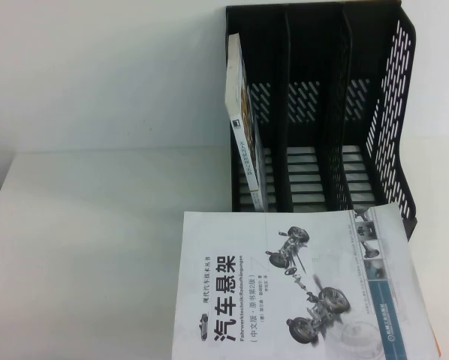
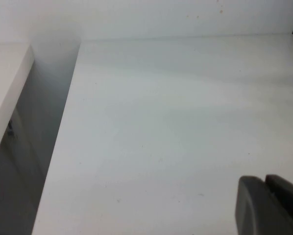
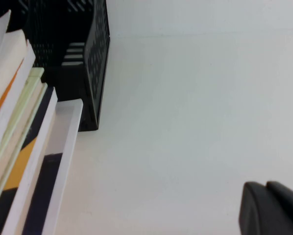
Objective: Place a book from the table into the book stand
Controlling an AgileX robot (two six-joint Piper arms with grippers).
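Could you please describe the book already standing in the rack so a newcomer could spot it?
On the white table stands a black book stand with three slots. The standing book leans in its leftmost slot, the only one filled, unlike the car-suspension book lying flat in front.

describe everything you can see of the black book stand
The book stand is a black rack that looks like plastic, with three upright slots divided by dark panels, slotted perforated walls and a sloped right side. It stands at the far side of the white table. Its leftmost slot holds one thin book leaning on edge; the other two slots look empty. The large white-grey book lies just in front of it, overlapping its front edge in the high view. Neither the left gripper nor the right gripper is near it.
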